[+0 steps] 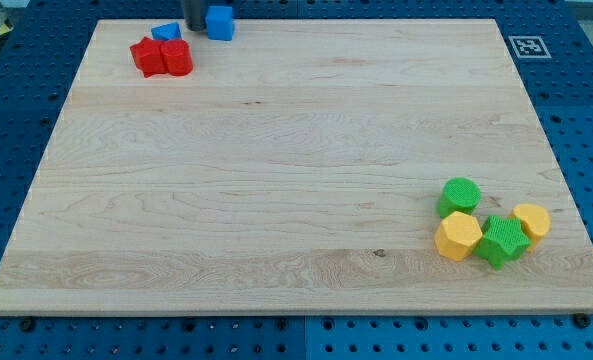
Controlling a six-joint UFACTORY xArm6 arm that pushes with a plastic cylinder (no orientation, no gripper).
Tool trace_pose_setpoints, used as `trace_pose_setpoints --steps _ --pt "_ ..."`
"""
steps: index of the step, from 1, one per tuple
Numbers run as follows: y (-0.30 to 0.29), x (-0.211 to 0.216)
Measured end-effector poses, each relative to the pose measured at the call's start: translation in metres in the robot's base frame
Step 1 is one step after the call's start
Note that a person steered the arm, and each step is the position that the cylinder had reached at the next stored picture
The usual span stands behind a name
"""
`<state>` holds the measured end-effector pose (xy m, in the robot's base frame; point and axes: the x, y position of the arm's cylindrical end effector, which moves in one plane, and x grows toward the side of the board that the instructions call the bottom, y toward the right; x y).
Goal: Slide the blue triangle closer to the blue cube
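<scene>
My tip (194, 29) sits top left of frame, between blue triangle (166, 33) and blue cube (220, 22), touching cube's left side. No gripper, just a bare rod; triangle rests against the red blocks (162, 57).

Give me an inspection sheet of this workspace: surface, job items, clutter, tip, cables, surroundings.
Surface: pale wooden board, bare across its middle.
Job's things: blue triangle at the view's top left, touching the red blocks; blue cube just to its right at the board's top edge, a gap between them.
Clutter: two red blocks pressed together below the triangle; green cylinder, green star and two yellow blocks clustered at the view's bottom right.
Tip: my tip sits in the gap between triangle and cube.
Cables: nothing seen.
Surroundings: blue perforated table; a marker tag by the board's top right corner.
</scene>
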<state>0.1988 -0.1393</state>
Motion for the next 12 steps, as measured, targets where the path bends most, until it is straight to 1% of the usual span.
trace_pose_setpoints --steps 2,3,4,6,7,8,9,11,12 --pt "0.059 0.000" --pt "0.071 0.000" --pt "0.026 -0.001" --pt "-0.087 -0.004" --pt "-0.103 0.026" --pt "-0.103 0.027" --pt "-0.085 0.030" --pt "-0.031 0.064" --pt "-0.016 0.064"
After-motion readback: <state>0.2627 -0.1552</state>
